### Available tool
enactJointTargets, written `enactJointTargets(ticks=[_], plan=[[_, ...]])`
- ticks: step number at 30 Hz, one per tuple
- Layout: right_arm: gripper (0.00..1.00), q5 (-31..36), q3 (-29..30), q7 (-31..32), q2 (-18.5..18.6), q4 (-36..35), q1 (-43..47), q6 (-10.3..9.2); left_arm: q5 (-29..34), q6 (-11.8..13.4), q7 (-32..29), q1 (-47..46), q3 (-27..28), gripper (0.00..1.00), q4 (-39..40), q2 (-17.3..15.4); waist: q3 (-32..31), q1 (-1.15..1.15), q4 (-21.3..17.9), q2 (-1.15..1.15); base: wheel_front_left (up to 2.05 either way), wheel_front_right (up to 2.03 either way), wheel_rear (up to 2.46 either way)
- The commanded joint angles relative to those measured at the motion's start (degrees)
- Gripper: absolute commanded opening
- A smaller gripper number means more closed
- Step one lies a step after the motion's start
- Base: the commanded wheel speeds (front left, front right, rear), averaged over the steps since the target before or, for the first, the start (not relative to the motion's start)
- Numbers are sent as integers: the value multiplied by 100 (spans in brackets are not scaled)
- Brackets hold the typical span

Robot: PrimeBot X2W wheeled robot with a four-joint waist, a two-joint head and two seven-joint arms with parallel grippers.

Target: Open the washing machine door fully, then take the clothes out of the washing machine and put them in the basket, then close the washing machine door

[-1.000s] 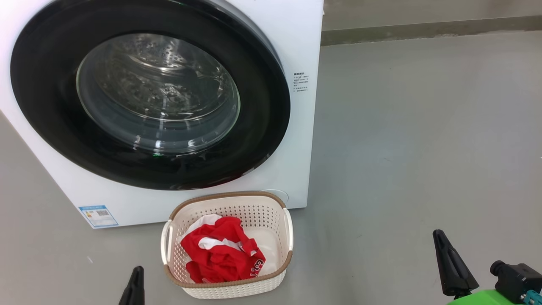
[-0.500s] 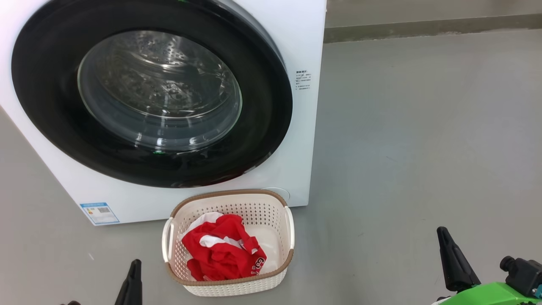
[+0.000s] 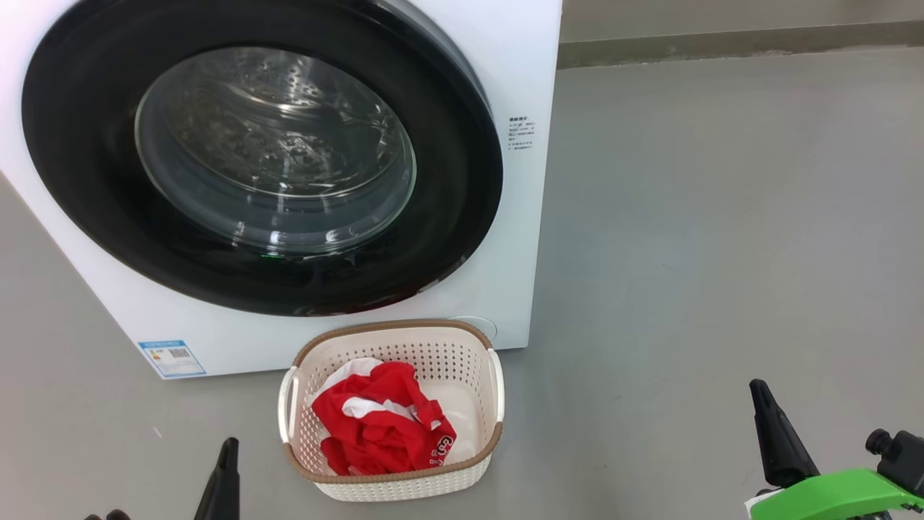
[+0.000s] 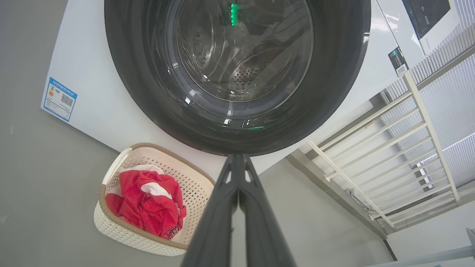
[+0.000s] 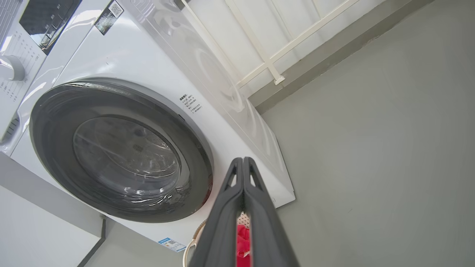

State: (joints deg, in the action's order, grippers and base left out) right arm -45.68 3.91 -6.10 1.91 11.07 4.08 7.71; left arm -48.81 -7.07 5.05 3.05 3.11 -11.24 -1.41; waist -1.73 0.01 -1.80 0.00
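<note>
Door: washing machine door [image 3: 274,155] is shut on the washing machine [image 3: 530,65]; judged stiff, best gripped at its rim.
Laundry: clothes [image 3: 379,430] are heaped in the basket [image 3: 393,328] at the machine's front edge; judged soft, light.
Pincers: left gripper [image 4: 237,158] and right gripper [image 5: 243,161] are closed together, empty.

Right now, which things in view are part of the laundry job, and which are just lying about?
Job:
door, shut
washer
clothes, in the basket
basket

Not part of it:
white railing
blue label
floor
</note>
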Motion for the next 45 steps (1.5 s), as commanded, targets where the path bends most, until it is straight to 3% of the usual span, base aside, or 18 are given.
enactJointTargets(ticks=[1, 45], plan=[[0, -214, -18, 40, 96, -120, -322, -10, -205, -19, -58, -258, 125, 0, 105, -84, 6, -1, 5, 0, 0, 0, 0], [0, -3188, 107, 797, 140, 151, -781, -18, -2929, -34, -781, -697, 268, 0, -150, -125, 128, -1, 121, 0, 0, 0, 0]])
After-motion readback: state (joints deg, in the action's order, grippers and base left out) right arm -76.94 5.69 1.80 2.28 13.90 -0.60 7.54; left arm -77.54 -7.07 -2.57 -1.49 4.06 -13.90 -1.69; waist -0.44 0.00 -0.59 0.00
